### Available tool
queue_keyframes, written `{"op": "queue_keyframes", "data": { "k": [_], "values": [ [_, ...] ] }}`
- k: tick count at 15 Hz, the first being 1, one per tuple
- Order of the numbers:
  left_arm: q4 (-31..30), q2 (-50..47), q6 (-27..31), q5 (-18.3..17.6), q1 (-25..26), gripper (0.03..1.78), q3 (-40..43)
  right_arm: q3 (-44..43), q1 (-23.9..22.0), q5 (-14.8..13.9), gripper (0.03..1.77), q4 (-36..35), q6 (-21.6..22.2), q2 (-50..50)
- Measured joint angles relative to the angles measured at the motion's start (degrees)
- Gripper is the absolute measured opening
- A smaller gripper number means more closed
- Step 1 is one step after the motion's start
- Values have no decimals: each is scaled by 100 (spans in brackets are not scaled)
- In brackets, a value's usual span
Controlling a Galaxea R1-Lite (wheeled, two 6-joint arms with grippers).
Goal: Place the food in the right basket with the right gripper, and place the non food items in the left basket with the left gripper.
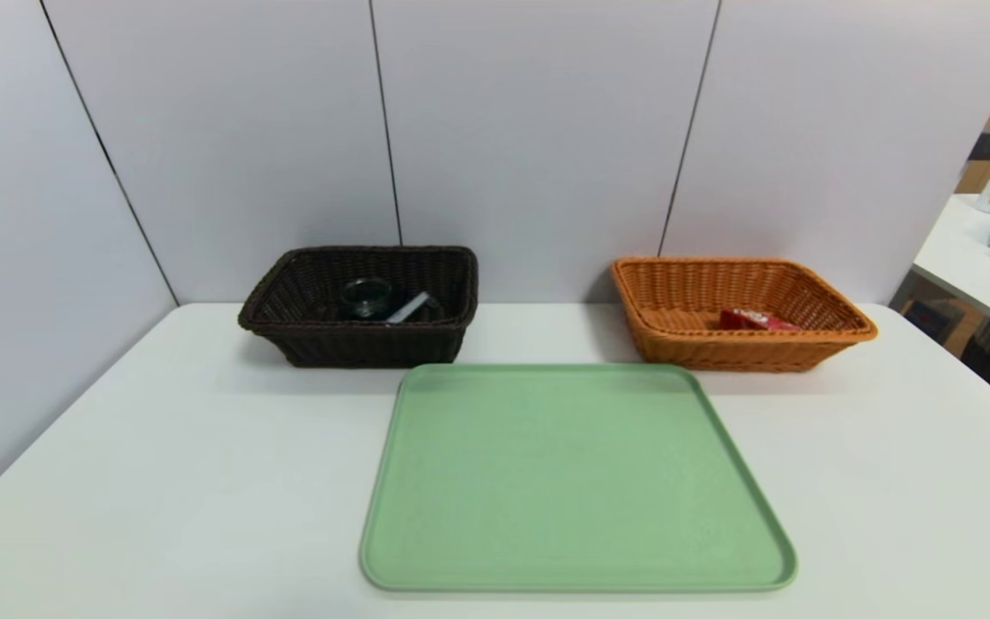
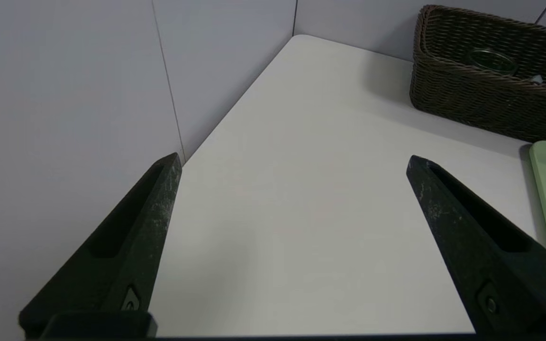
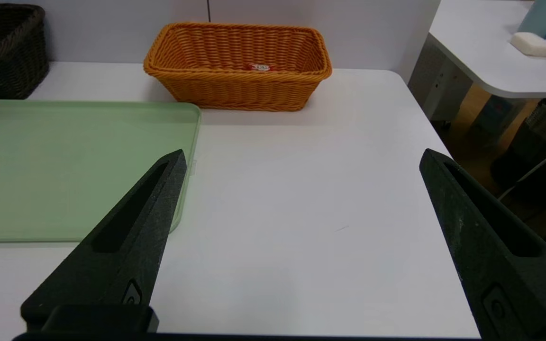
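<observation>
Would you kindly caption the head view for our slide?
Bare green tray before a dark wicker basket and an orange wicker basket.

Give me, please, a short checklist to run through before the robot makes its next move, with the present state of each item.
1. Left pincer open, nothing in it, over the table's left side: ok.
2. Right pincer open, nothing in it, over the table's right side: ok.
3. Green tray has nothing left to sort: ok.
4. Glass jar, a non-food item, inside the dark basket on the left: ok.
5. Red item inside the orange basket on the right: ok.
6. Red item is food: cannot tell.
</observation>
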Motion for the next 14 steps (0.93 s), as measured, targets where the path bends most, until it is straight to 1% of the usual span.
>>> {"op": "queue_keyframes", "data": {
  "k": [4,6,8,12,14],
  "values": [
    [46,-80,33,121,17,169,-230,113,-11,23,170,-2,-7,-511],
    [107,-144,185,62,262,169,-265,141,0,30,170,-5,-7,-616],
    [297,-323,323,-243,480,169,-254,155,24,28,170,-2,-7,-699],
    [330,-811,601,-1217,562,169,-83,199,51,23,170,-9,-7,-878],
    [293,-1150,937,-1679,557,169,139,289,57,34,170,-30,-38,-1068]
  ]
}}
